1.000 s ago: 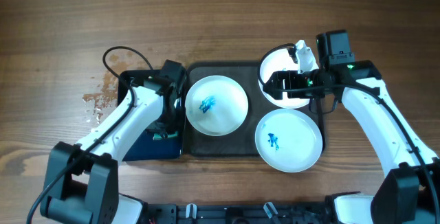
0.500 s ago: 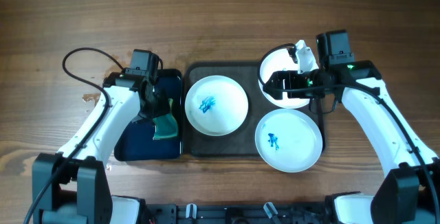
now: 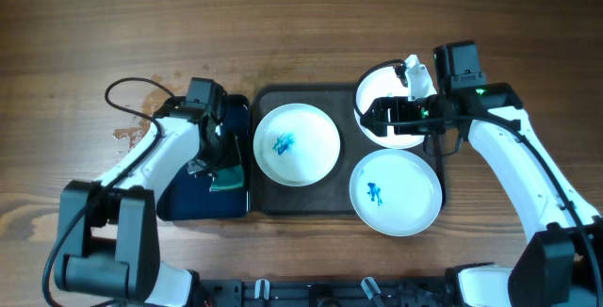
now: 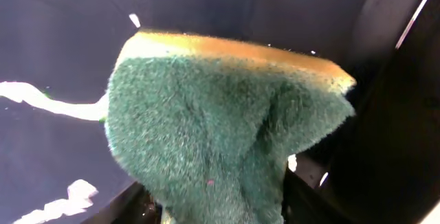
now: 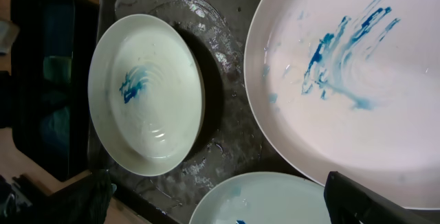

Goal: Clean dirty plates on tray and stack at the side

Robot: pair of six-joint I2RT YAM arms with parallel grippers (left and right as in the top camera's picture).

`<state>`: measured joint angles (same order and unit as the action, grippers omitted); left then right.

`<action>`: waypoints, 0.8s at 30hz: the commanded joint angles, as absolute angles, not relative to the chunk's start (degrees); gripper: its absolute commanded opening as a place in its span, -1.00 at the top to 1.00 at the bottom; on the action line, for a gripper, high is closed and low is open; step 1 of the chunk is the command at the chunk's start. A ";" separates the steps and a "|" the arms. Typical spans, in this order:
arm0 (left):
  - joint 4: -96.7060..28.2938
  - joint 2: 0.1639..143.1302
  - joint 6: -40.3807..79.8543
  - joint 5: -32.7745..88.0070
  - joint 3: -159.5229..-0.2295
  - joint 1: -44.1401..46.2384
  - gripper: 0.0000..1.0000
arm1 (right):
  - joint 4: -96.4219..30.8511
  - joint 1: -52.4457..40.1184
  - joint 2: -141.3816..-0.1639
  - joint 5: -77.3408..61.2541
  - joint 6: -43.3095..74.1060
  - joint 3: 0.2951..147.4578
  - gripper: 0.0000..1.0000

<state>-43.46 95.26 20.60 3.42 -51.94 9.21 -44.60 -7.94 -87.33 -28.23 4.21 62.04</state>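
Sponge first: my left pincer (image 3: 219, 156) is closing on a green scouring sponge with a yellow foam back (image 4: 206, 135), creased, over the small dark blue tray (image 3: 184, 203) on the wooden desk (image 3: 301, 24). My right pincer (image 3: 375, 112) is open above a round white shallow plate (image 3: 382, 88) smeared blue, at the far right corner of the large dark grey-brown rectangular tray (image 3: 273, 194). A second plate (image 3: 297, 144) lies left of centre on that tray, and a third plate (image 3: 396, 192) lies at its near right corner, both with blue smears.

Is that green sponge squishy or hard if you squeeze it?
Probably squishy: the sponge is bent into a curve. Its fuzzy green face looks rough, so it likely won't slip. The yellow foam layer suggests it's light.
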 commanded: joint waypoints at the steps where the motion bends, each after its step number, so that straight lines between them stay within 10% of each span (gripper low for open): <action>1: -43.09 96.88 19.73 4.47 -51.37 9.26 0.17 | -44.88 -7.92 -87.66 -27.88 2.98 63.31 -1.00; 2: -43.16 96.88 19.73 4.47 -51.37 9.26 0.42 | -44.93 -7.92 -87.66 -27.88 3.01 63.31 -1.00; 5: -43.00 96.88 19.70 4.45 -51.37 9.26 -0.03 | -44.84 -7.92 -87.66 -27.88 3.03 63.31 -1.00; 9: -42.85 96.88 19.70 4.45 -51.37 9.26 0.08 | -44.64 -7.92 -87.66 -27.88 3.03 63.31 -0.99; 12: -42.78 96.88 19.73 4.47 -51.37 9.26 0.92 | -44.64 -7.92 -87.66 -27.88 3.07 63.31 -1.00; 16: -42.63 96.88 19.70 4.45 -51.37 9.23 0.91 | -44.64 -7.92 -87.66 -27.88 3.20 63.31 -1.00; 18: -42.61 96.88 19.70 4.47 -51.37 9.23 0.19 | -44.51 -7.92 -87.66 -27.88 3.18 63.31 -0.99; 22: -42.59 96.88 19.70 4.47 -51.37 9.23 0.92 | -44.21 -7.92 -87.66 -27.88 3.73 63.31 -0.99; 24: -42.59 96.86 19.70 4.47 -51.37 9.23 0.92 | -44.14 -7.92 -87.66 -27.99 5.13 63.31 -0.98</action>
<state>-42.74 96.07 19.81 4.43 -51.94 9.26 -44.53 -7.94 -87.33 -28.23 4.32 62.04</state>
